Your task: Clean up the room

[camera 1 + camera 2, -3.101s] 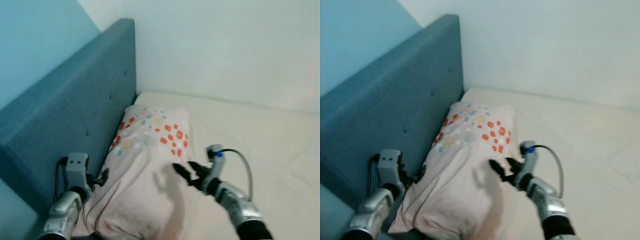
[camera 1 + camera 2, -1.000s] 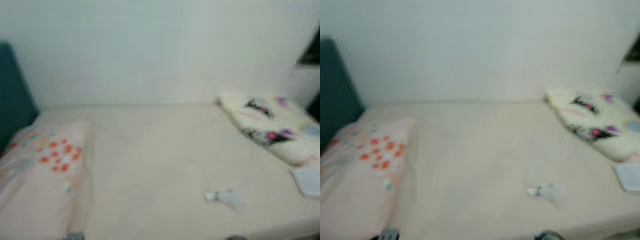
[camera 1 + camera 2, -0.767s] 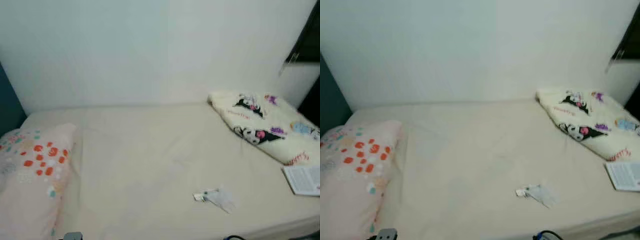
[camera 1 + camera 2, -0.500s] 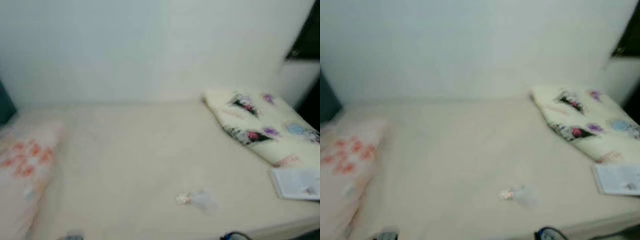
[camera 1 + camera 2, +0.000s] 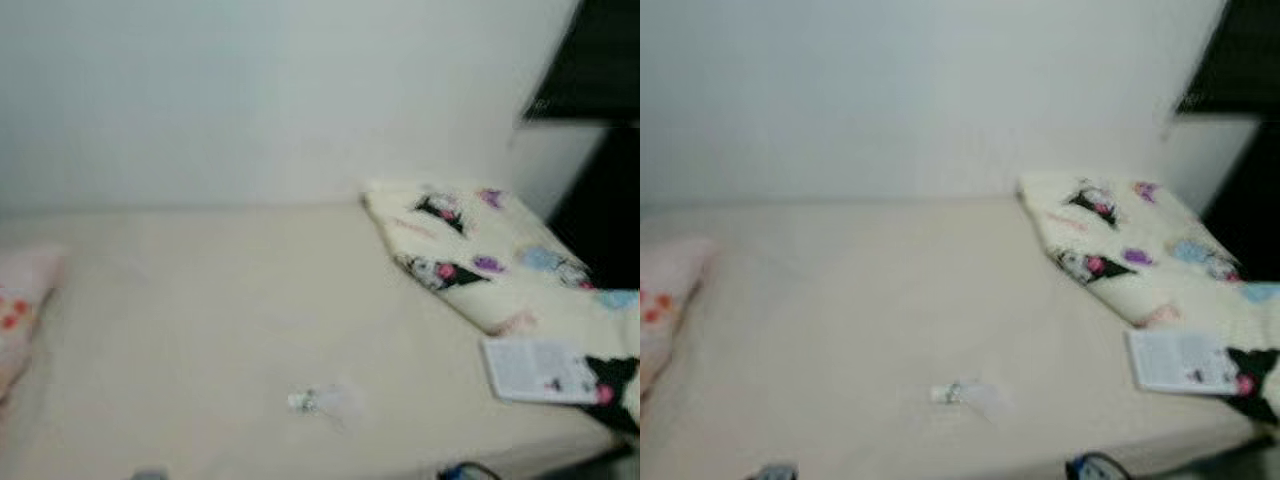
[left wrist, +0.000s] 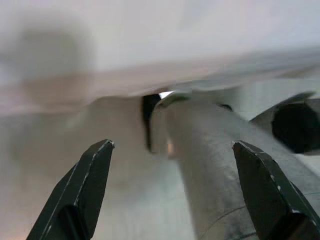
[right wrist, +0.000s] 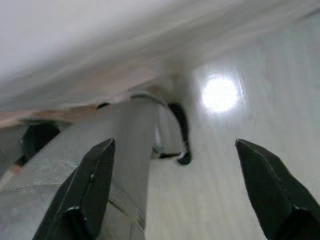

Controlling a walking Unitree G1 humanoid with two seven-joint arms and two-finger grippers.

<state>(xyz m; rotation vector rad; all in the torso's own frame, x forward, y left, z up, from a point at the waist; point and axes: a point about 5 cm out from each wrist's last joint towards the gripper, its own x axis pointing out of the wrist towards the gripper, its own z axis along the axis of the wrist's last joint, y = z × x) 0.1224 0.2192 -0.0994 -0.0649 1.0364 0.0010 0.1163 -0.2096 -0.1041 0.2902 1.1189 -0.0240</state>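
Observation:
A small clear wrapper [image 5: 318, 402] lies on the cream bed sheet [image 5: 200, 300] near the front edge. A folded cartoon-print blanket [image 5: 470, 255] rests at the right end of the bed, and a white book [image 5: 528, 368] lies on its front edge. The spotted pink pillow [image 5: 22, 305] shows at the far left edge. My left gripper [image 6: 172, 190] is open with nothing between its fingers, hanging low beside my own grey leg. My right gripper [image 7: 175, 192] is open too and holds nothing.
A pale wall [image 5: 250, 90] backs the bed. A dark opening [image 5: 595, 120] stands at the far right beyond the blanket. The head views are blurred.
The camera has swung right: pillow and headboard slid off to the left, while the blanket, book and wrapper came into view. Both grippers left the pillow and dropped low.

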